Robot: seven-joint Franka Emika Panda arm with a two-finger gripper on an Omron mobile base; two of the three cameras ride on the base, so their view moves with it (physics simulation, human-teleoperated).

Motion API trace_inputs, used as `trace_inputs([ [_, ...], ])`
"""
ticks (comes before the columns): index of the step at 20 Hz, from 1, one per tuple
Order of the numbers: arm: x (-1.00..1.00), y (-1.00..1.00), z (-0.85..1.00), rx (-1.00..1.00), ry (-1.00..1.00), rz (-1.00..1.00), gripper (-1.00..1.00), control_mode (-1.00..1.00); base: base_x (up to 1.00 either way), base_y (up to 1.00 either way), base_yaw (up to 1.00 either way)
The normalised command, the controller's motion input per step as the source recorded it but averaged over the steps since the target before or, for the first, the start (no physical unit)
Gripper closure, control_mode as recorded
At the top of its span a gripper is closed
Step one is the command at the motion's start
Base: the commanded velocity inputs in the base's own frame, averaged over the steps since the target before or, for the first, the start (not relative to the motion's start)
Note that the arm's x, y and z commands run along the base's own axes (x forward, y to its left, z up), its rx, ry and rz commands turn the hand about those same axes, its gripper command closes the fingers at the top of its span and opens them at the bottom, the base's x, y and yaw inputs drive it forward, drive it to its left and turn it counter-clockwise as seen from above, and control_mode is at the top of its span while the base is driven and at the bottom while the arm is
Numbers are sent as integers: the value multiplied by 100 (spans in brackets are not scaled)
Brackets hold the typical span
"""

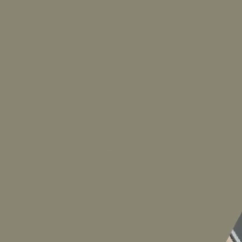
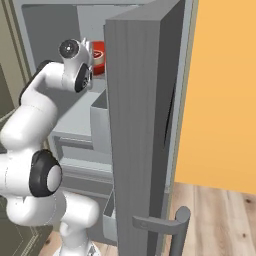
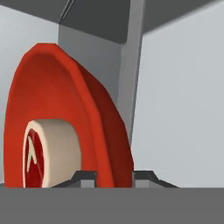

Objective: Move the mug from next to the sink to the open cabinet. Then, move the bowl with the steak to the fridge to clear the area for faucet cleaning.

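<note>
A red bowl point(image 3: 65, 113) with a steak point(image 3: 50, 153), red meat edged in pale fat, looms close in the hand view. My gripper point(image 3: 114, 177) is shut on the bowl's rim, one dark fingertip point(image 3: 85, 176) inside it and the other outside. From the right base view the bowl point(image 2: 98, 56) is inside the open fridge's upper compartment, just past my wrist point(image 2: 80, 75). Whether it rests on the shelf I cannot tell.
The fridge's open grey door point(image 2: 140, 130) stands right of my arm, its bar handle point(image 2: 172, 227) low down. Grey drawers and shelves point(image 2: 82, 145) lie below the bowl. An orange wall point(image 2: 222, 95) is at the right. A flat brown-grey panel point(image 1: 118, 118) fronts the left base view.
</note>
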Motion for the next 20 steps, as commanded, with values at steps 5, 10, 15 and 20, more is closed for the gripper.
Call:
trace_inputs([
  [5,68,0,0,0,1,0,100,-100,0,0,0],
  [10,61,0,-2,0,8,0,100,-100,0,0,0],
  [15,41,0,-9,0,10,0,100,-100,0,0,0],
  [20,28,2,-12,0,4,0,-100,-100,0,0,0],
])
